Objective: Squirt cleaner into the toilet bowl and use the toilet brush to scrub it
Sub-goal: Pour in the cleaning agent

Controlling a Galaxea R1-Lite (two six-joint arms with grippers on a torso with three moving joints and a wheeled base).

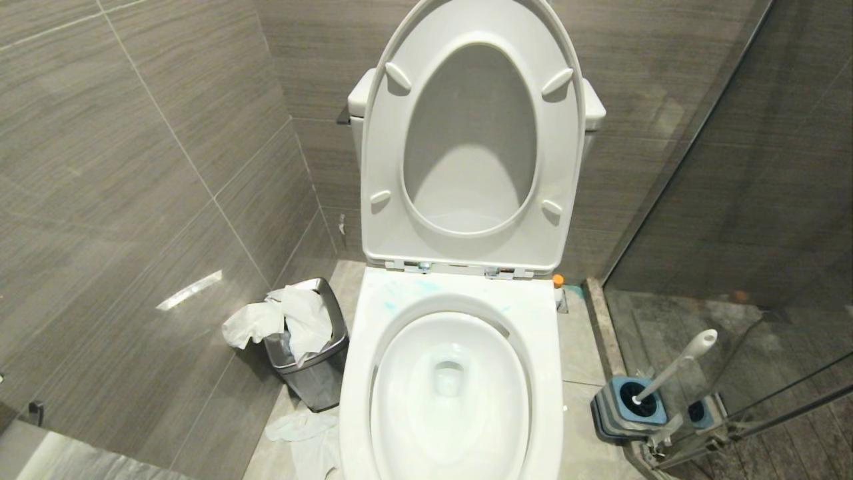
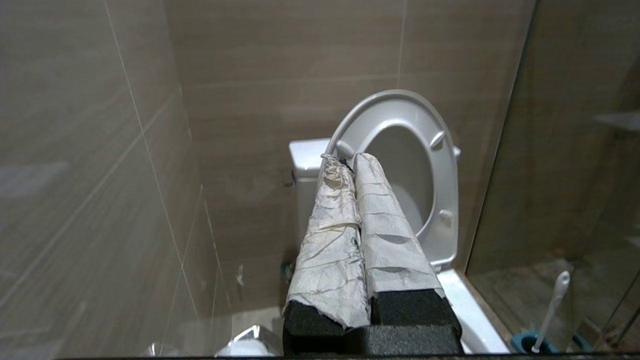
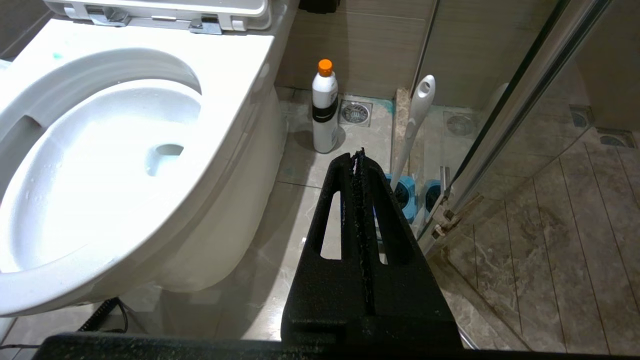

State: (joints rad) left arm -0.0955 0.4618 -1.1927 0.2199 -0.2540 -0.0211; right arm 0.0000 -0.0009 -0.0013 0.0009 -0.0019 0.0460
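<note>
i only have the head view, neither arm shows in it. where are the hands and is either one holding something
Observer: The left hand is up in the air, pointed toward the raised grey seat and lid, its paper-wrapped fingers pressed together on nothing.
Operator: and the right one
Observer: The right hand is low beside the glossy white ceramic toilet bowl, shut and empty, aimed at the floor near the toilet brush with the long white plastic handle.
Operator: i see an orange dot behind the bowl, what is it
Observer: It is the cap of a white bottle with a black band, upright on the floor by a round metal drain.
</note>
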